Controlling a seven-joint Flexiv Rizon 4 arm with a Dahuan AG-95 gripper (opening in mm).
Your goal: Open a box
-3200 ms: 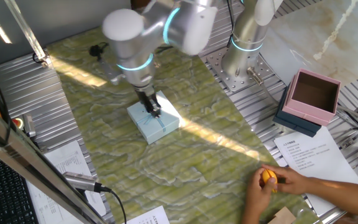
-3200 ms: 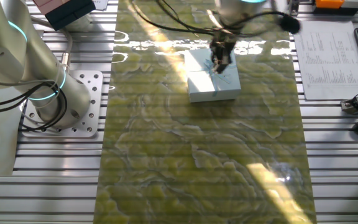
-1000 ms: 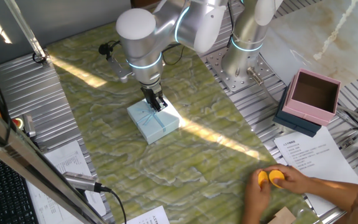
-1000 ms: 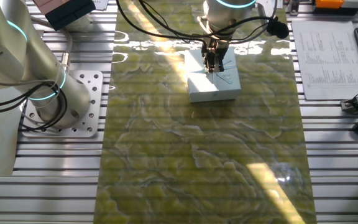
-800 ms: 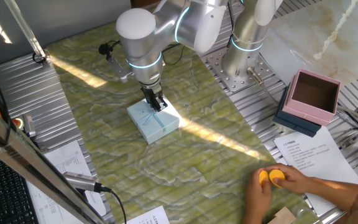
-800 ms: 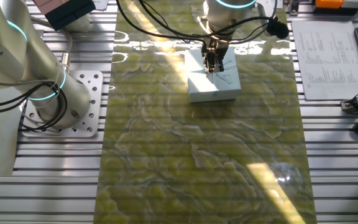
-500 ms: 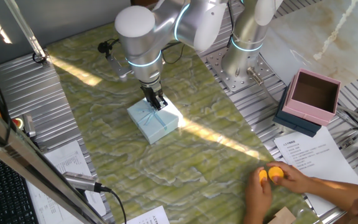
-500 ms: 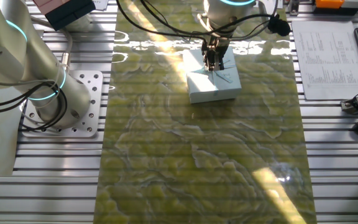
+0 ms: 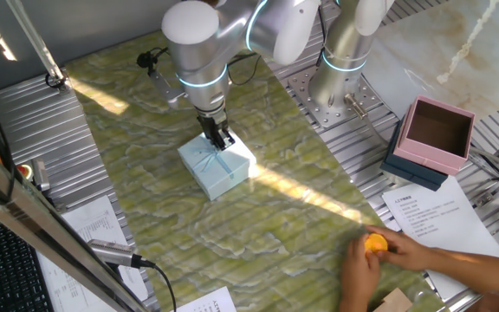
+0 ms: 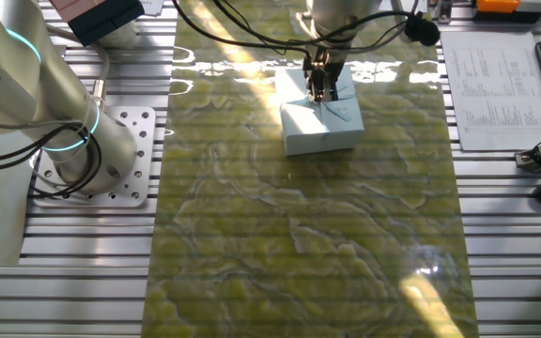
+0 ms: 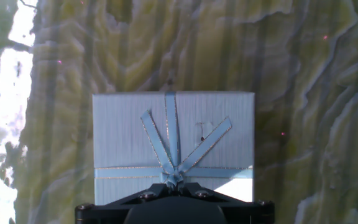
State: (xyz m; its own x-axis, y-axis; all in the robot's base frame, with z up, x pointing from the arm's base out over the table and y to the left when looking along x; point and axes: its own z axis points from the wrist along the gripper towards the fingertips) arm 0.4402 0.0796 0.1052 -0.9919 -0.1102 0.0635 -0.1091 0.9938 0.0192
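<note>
- Box (image 9: 217, 168), small, square and pale blue, sits on the green marbled counter (image 9: 301, 217), roughly mid-width toward the arm's side.
- End effector (image 9: 222, 139) is pinched narrow on the ribbon bow (image 11: 174, 176) at the lid's centre.
- Since half a second ago the arm has risen slightly, and the lid (image 10: 319, 105) seems to tilt up at one edge, though this is hard to confirm; opening looks just begun.
- Bare counter surrounds the box on all sides.
- Pink box (image 9: 436, 139) and a person's hand (image 9: 388, 256) stay well apart.

box (image 11: 173, 146) near edge hidden, jaws' grip unclear
</note>
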